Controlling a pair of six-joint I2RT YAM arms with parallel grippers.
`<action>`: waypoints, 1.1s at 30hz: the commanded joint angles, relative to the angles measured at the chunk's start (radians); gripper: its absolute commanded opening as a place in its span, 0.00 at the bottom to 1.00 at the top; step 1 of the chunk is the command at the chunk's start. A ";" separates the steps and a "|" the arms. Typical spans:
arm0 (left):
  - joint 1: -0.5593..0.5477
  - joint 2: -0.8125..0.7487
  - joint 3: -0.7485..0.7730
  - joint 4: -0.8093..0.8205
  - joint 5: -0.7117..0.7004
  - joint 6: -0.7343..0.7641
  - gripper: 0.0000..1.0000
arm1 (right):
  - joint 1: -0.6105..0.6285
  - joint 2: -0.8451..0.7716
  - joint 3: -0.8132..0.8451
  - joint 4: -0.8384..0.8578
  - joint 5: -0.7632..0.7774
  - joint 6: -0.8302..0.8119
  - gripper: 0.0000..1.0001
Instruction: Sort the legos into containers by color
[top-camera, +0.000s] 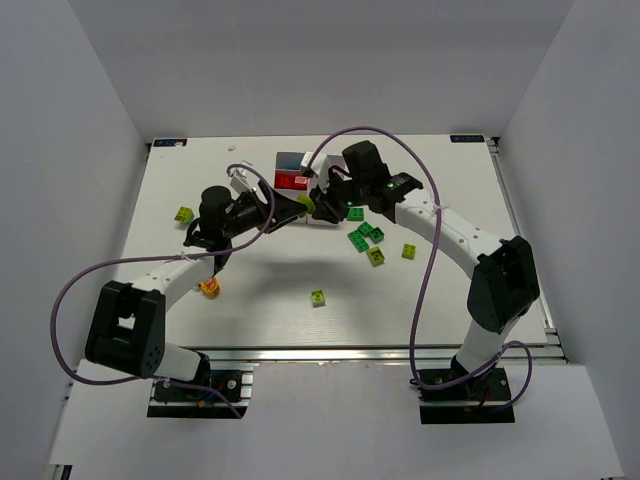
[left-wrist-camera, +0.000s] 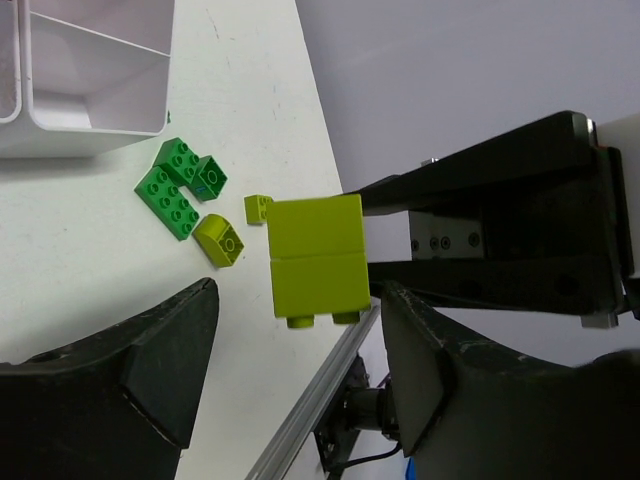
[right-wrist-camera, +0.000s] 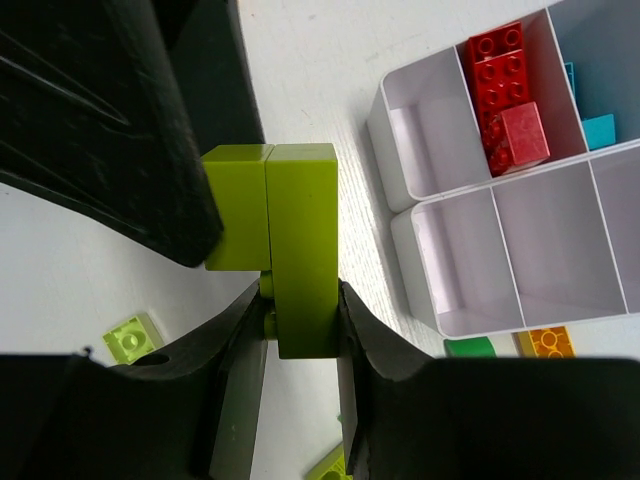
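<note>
I counted two white trays (right-wrist-camera: 450, 275) with three compartments each. Three red bricks (right-wrist-camera: 505, 85) sat in one compartment, and I made out two light blue pieces (right-wrist-camera: 598, 131) in the next. One pair of lime bricks (right-wrist-camera: 285, 240) was pressed together. Four loose lime bricks (top-camera: 184, 214) lay on the desk: one by the left edge, one toward the near edge, two right of centre. The dark green cluster (top-camera: 362, 234) held three or four, too tight to split. One orange-and-yellow clump (top-camera: 209, 288) was there, its count unclear.
</note>
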 joint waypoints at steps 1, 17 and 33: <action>-0.008 0.012 0.041 0.038 0.026 -0.005 0.73 | 0.012 -0.005 0.025 0.045 -0.009 0.012 0.00; -0.010 0.043 0.040 0.095 0.058 -0.023 0.09 | 0.011 -0.005 0.003 0.049 0.001 0.022 0.00; 0.004 -0.066 0.023 -0.229 -0.017 0.171 0.03 | -0.144 0.193 0.183 -0.066 0.115 -0.387 0.00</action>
